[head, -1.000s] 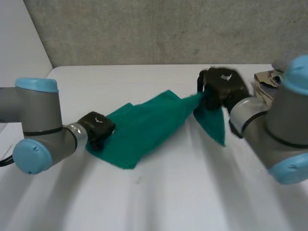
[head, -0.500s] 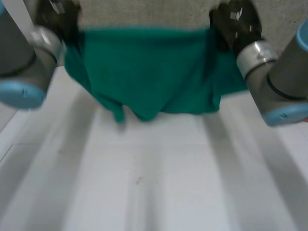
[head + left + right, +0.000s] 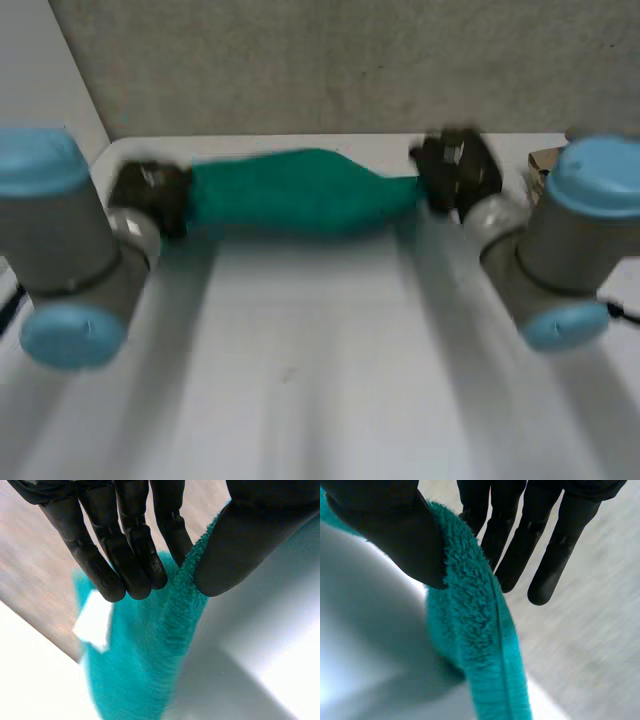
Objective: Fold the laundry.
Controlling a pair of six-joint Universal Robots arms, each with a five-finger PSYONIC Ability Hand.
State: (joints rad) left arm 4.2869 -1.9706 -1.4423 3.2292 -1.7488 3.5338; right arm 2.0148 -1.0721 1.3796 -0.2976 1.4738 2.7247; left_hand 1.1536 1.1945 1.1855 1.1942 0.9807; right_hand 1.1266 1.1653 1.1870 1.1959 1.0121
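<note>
Green towel (image 3: 300,192) spanned the upper centre between left hand (image 3: 150,195) and right hand (image 3: 455,172), each pinching one end; its white tag (image 3: 92,622) was unreadable.

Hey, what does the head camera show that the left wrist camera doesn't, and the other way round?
Head view: the whole length of the green towel, bunched into a band and stretched between the left hand and the right hand.

Left wrist view: the grip up close, with the thumb and fingers pinching the towel's fluffy edge, plus a white tag on the cloth just beyond the fingertips.

Shared: the left hand and the green towel it holds.
</note>
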